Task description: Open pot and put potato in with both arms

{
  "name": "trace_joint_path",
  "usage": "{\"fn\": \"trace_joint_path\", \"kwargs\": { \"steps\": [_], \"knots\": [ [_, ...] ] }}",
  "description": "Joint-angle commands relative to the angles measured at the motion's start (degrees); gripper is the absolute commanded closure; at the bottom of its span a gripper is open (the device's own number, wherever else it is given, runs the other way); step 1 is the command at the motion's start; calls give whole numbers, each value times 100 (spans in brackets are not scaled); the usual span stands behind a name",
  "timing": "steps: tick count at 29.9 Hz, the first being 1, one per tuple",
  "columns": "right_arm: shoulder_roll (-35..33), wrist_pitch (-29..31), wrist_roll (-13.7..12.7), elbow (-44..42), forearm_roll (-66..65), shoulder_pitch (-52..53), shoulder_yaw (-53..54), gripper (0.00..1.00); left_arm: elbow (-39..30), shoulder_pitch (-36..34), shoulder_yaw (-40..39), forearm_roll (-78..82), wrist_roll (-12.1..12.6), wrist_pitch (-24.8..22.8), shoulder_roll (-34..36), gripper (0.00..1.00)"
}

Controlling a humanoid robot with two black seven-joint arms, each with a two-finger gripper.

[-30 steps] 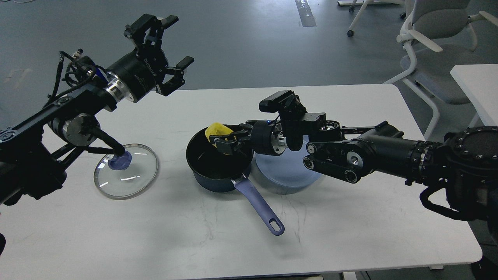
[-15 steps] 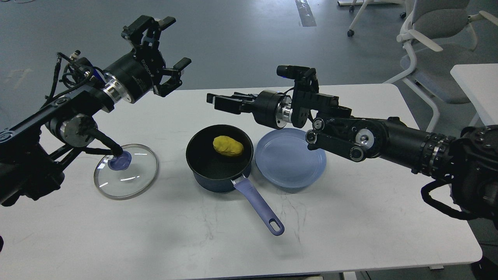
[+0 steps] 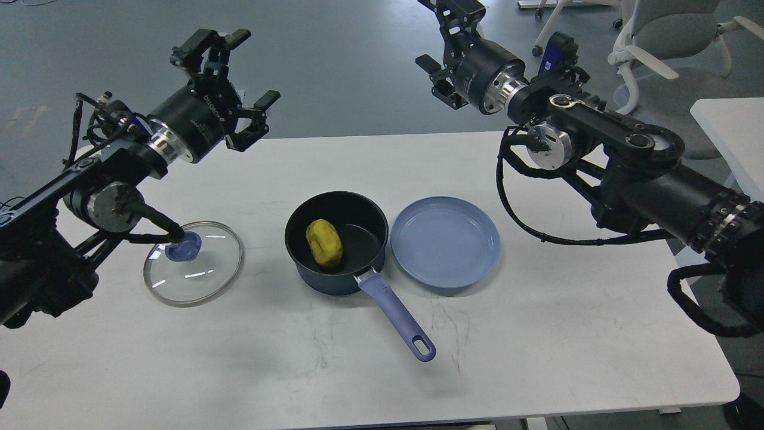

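A dark pot [image 3: 334, 239] with a purple handle stands open at the middle of the white table. A yellow potato [image 3: 324, 242] lies inside it, toward the left. The glass lid [image 3: 193, 263] with a blue knob lies flat on the table to the pot's left. My left gripper [image 3: 234, 80] is open and empty, raised above the table's far left edge. My right gripper [image 3: 439, 36] is open and empty, raised high beyond the table's far edge, well away from the pot.
An empty blue plate [image 3: 445, 242] sits just right of the pot. White office chairs [image 3: 668, 42] and a second white table [image 3: 731, 134] stand at the right.
My right gripper let go of the potato into the pot, then rose and swung back to the upper right. The potato rolled to the pot's left. The left arm drifted slightly left.
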Motion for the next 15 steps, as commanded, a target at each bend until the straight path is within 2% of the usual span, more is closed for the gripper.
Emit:
{"fn": "trace_joint_path", "kwargs": {
  "steps": [1,7,10,15],
  "knots": [
    [84,-8,-166,36,69,-320,253,0,1,206,-138,-11,18,-2,-15,1],
    [190,-17,-264,247,69,-637,386,0,18,532,-253,-116,53,-55,2,1],
    [155,-17,-492,291,78,-733,386,0,89,620,-262,-125,53,-64,2,1],
    [103,-17,-510,449,78,-839,394,0,89,629,-271,-125,53,-64,20,1]
  ]
}}
